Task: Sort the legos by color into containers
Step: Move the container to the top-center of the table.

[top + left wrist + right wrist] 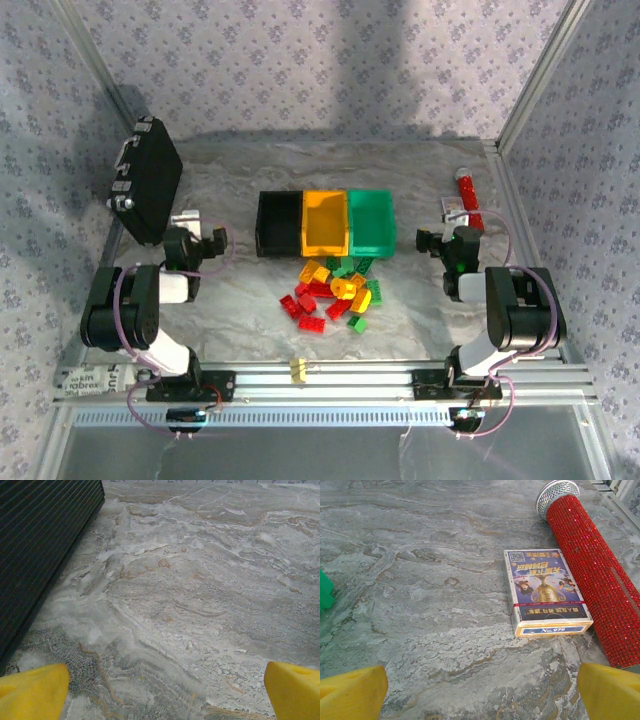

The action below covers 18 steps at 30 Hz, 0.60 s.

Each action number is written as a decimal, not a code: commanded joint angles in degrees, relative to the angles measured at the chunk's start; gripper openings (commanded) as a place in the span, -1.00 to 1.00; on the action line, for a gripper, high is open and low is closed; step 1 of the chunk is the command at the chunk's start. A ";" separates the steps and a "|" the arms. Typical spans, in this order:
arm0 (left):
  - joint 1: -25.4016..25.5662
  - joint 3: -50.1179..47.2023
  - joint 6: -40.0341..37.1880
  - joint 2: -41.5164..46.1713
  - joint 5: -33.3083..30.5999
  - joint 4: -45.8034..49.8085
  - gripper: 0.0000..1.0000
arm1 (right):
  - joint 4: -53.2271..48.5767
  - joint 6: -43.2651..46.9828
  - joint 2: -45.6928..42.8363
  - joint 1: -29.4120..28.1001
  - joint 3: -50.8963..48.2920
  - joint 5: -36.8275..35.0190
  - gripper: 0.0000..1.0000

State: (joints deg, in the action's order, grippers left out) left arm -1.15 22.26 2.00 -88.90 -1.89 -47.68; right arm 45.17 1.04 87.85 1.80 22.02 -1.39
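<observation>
Legos (332,295) heaped mid-frame, just below the black, orange and green containers (324,225); black case (146,180) sits upper left.

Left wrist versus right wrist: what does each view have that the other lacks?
Left wrist: the ribbed side of the black case along the left edge. Right wrist: a card box lying beside a red glittery cylinder, and a sliver of green at the left edge. Shared: the marbled table, and yellow fingertips spread wide at the bottom corners, so the left gripper and right gripper are open with nothing between them.
</observation>
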 commanded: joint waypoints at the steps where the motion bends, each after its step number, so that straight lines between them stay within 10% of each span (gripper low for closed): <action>1: -0.40 1.12 -0.42 0.59 1.28 -0.05 1.00 | -0.28 0.71 -0.77 0.27 0.81 0.69 0.98; 18: -0.73 0.55 0.64 0.79 -0.23 -0.90 0.99 | -0.30 0.67 -0.73 0.24 0.88 0.73 0.98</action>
State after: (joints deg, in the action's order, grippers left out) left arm -1.39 22.26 2.04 -88.90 -1.96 -47.70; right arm 45.17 1.06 87.85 1.80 22.02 -1.19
